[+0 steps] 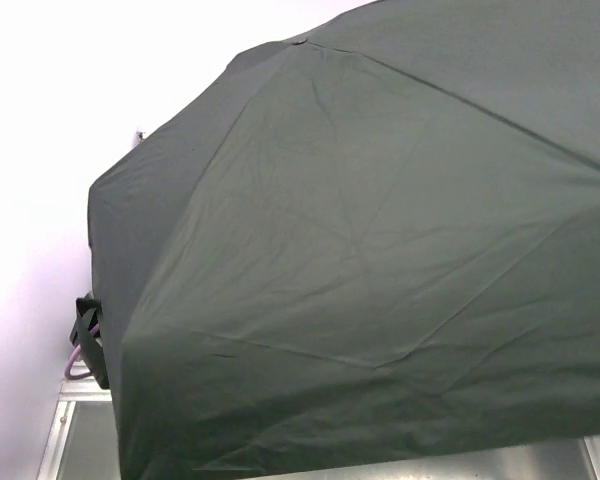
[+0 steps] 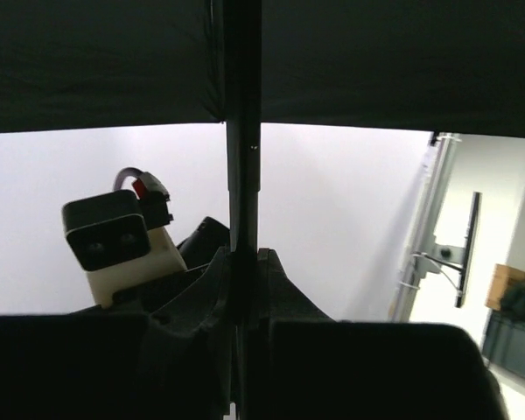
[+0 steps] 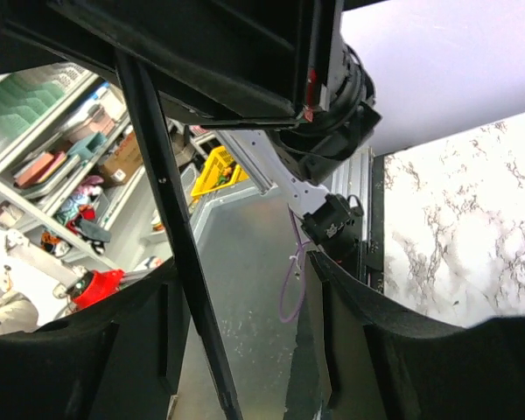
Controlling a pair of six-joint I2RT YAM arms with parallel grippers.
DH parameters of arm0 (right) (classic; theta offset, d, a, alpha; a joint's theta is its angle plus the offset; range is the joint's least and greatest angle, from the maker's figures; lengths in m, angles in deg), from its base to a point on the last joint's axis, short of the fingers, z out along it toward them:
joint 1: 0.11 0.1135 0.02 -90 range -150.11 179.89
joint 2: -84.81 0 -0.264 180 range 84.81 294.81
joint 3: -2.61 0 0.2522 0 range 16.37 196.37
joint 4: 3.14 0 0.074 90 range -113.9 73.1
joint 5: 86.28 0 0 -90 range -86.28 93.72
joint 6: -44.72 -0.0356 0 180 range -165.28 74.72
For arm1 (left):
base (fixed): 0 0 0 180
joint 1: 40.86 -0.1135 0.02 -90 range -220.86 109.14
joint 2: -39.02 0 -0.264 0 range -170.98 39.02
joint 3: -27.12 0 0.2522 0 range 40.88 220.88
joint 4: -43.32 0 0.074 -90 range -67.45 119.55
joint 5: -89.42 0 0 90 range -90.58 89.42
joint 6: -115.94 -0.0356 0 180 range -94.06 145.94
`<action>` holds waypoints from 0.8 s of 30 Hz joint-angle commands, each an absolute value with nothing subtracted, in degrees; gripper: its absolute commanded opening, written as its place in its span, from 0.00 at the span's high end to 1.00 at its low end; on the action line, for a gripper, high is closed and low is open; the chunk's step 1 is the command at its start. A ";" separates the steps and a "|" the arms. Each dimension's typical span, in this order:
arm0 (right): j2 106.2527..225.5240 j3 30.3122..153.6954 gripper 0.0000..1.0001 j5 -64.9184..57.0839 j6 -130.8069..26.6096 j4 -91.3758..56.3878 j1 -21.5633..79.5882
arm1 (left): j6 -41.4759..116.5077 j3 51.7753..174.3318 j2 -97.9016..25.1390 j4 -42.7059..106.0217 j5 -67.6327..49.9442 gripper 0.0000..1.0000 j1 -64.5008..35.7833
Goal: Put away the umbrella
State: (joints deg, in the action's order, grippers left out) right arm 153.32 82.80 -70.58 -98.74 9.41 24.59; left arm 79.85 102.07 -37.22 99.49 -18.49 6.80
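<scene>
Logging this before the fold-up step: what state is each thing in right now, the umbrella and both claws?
umbrella canopy: fully open, spread wide above the arms.
umbrella shaft: extended, not collapsed.
left claw: shut on the umbrella shaft.
right claw: open, a finger on either side of the umbrella shaft.

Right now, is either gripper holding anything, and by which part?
The left gripper clamps the umbrella by its thin shaft. The right gripper stands open around that shaft.
</scene>
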 commanded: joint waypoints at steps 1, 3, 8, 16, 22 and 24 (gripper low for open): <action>152.79 85.23 0.42 -70.99 -102.53 13.36 25.33 | 85.73 105.40 -39.64 106.97 -24.42 1.00 6.34; 152.81 85.57 0.42 -70.86 -103.26 13.83 25.36 | 86.69 106.34 -40.58 107.18 -24.86 1.00 6.37; 153.01 86.41 0.42 -70.57 -104.52 14.92 25.44 | 88.36 107.92 -42.58 107.74 -25.65 1.00 6.29; 152.75 85.90 0.45 -70.12 -105.38 15.10 25.45 | 89.70 108.11 -43.59 108.30 -26.00 1.00 6.27; 153.07 86.52 0.47 -68.83 -105.17 13.08 25.29 | 91.04 107.83 -43.93 108.61 -26.75 1.00 6.27; 153.32 87.22 0.47 -68.28 -104.99 11.88 25.22 | 91.06 107.85 -43.85 108.58 -27.14 1.00 6.25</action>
State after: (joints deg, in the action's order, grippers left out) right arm 153.32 84.79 -70.21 -104.79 13.34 25.05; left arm 89.88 105.83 -43.85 104.05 -25.31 6.45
